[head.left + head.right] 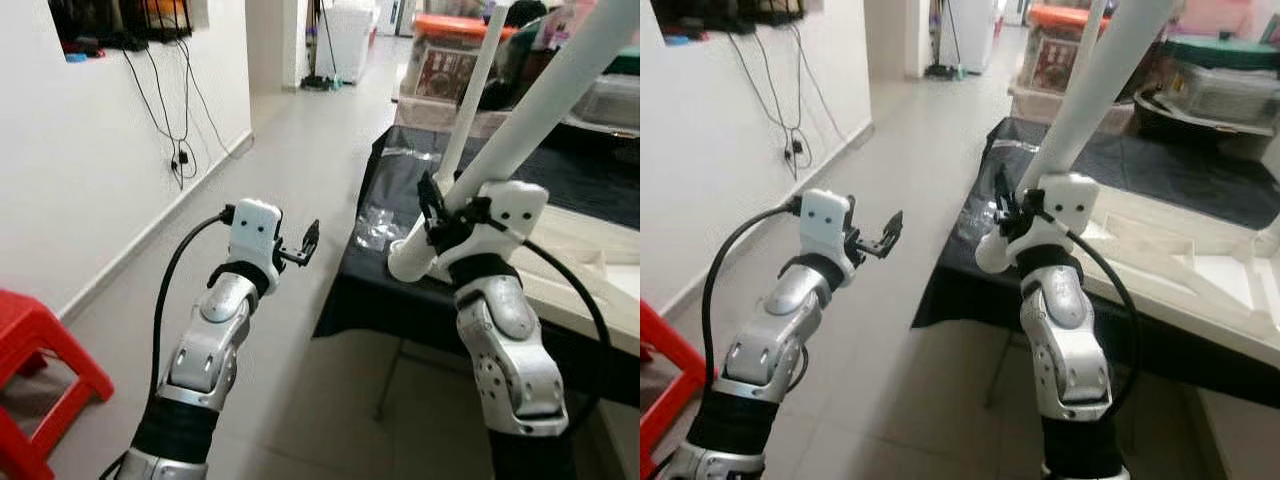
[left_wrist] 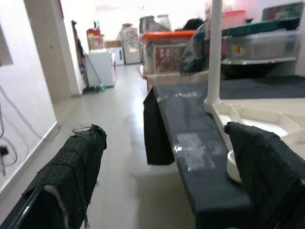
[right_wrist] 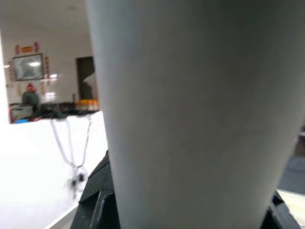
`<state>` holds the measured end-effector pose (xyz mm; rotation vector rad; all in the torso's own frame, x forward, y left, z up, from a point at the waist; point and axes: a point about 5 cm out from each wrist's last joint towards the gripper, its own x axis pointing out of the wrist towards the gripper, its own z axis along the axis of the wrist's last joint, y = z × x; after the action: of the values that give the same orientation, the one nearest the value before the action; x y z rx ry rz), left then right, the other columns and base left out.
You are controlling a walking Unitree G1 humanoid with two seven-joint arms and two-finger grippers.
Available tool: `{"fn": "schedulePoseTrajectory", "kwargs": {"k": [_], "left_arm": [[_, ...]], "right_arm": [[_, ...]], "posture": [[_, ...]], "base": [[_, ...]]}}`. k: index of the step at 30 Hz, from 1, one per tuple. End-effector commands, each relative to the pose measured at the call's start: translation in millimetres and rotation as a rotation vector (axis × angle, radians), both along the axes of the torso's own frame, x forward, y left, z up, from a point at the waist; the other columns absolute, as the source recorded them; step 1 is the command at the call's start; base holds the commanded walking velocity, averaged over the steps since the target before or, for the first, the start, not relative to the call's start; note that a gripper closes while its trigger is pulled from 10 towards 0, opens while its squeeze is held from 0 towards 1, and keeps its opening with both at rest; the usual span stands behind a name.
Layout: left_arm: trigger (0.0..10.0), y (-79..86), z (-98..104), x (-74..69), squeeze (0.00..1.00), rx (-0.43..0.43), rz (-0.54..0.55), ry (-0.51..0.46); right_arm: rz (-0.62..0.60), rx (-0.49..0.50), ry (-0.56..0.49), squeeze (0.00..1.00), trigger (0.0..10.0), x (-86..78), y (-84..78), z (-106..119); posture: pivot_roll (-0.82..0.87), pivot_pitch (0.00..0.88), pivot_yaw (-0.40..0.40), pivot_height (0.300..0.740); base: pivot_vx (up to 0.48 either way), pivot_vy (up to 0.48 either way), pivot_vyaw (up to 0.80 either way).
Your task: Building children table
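Item: left gripper (image 1: 308,243), raised at ten o'clock, fingers spread, empty.

Item: right gripper (image 1: 437,215), at one o'clock, clamped on a white table leg (image 1: 545,105) slanting up and away.

Item: upturned white tabletop (image 1: 1180,255) at two o'clock on a black-draped bench (image 1: 385,275), one leg (image 2: 215,52) already standing.

Risk: the long leg may swing into the standing one, or slip, being gripped near its end.
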<state>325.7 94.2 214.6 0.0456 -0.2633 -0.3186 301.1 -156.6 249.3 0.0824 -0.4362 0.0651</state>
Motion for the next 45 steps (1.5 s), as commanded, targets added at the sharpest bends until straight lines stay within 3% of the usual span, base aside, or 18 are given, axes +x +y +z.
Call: {"fn": "schedulePoseTrajectory", "kwargs": {"k": [1,29,45], "left_arm": [[10.0,-3.0,-2.9,-0.3,0.0,0.011,-0.011,0.007],[10.0,-2.8,-0.7,0.6,0.0,-0.002,-0.011,-0.005],[10.0,-0.8,-4.7,1.1,0.0,-0.018,0.008,0.015]], "right_arm": [[-0.01,-0.005,-0.008,0.0,10.0,-0.4,-1.1,0.0],[-0.003,0.006,-0.016,0.0,10.0,1.7,-1.3,1.5],[0.006,0.001,-0.012,0.0,10.0,2.8,-1.4,0.1]], "posture": [[0.09,0.0,-0.085,0.74],[0.09,0.0,-0.086,0.74],[0.09,0.0,-0.091,0.74]], "base": [[0.334,0.0,0.0],[0.333,0.0,0.0],[0.0,-0.075,0.0]]}}
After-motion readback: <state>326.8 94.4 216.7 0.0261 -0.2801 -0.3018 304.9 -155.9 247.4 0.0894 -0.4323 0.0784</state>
